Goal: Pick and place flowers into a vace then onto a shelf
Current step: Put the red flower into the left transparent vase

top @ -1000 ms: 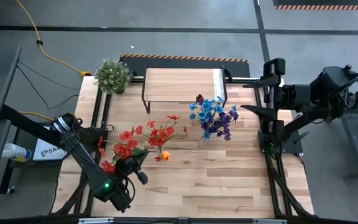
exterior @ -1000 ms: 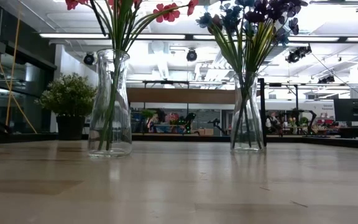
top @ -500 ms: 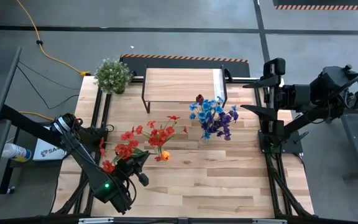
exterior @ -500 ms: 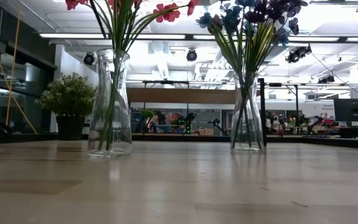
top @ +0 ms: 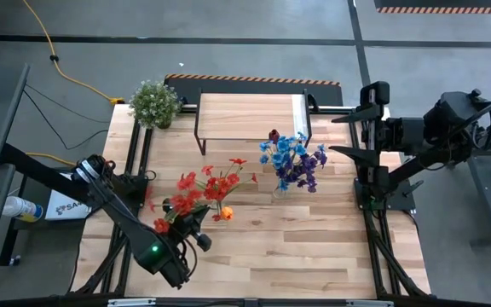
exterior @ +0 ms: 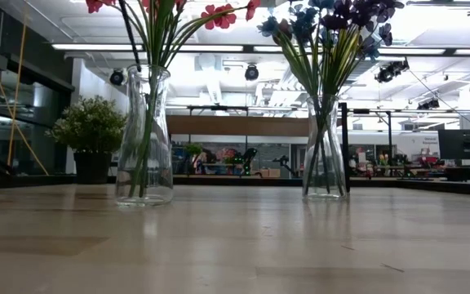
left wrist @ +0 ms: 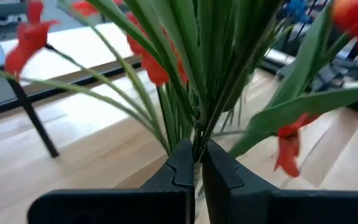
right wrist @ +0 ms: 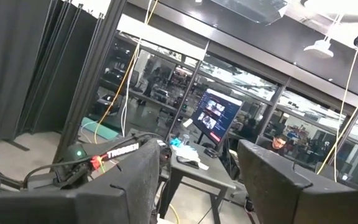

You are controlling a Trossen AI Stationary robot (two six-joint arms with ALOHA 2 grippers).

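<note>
Your left gripper [left wrist: 194,168] is clamped on the green stems of the red flowers [top: 201,189], which it is lowering into the glass vase [exterior: 144,135] mid-table, in front of the shelf [top: 250,115]. Your right gripper [right wrist: 191,180] waits open above the table's right side.

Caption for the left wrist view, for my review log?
Left end effector closed on the green stems of the red flowers, with the shelf behind.

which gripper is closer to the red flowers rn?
Left. The left gripper is shut on the red flowers, pinching their stems. The right gripper hangs open over the table's right side, past the blue flowers.
</note>
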